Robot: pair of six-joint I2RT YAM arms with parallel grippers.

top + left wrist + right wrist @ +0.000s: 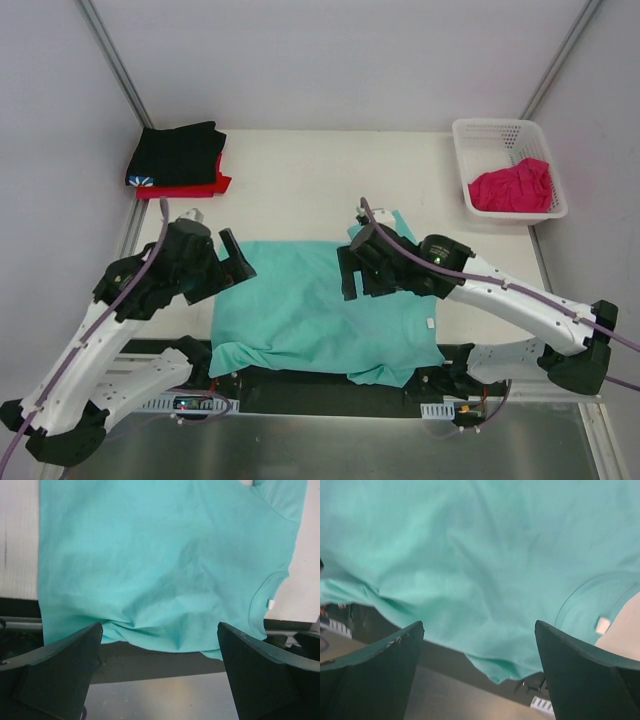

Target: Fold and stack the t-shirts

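The teal-green t-shirt lies spread on the table; the left hand and right hand hover over it, fingers apart, empty.

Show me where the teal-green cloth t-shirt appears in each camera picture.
Top external: the teal-green cloth t-shirt lies spread across the middle of the table, at its near edge.
Left wrist: the t-shirt fills most of the picture.
Right wrist: the t-shirt fills the upper part.
Shared landmark: its small white neck tag.
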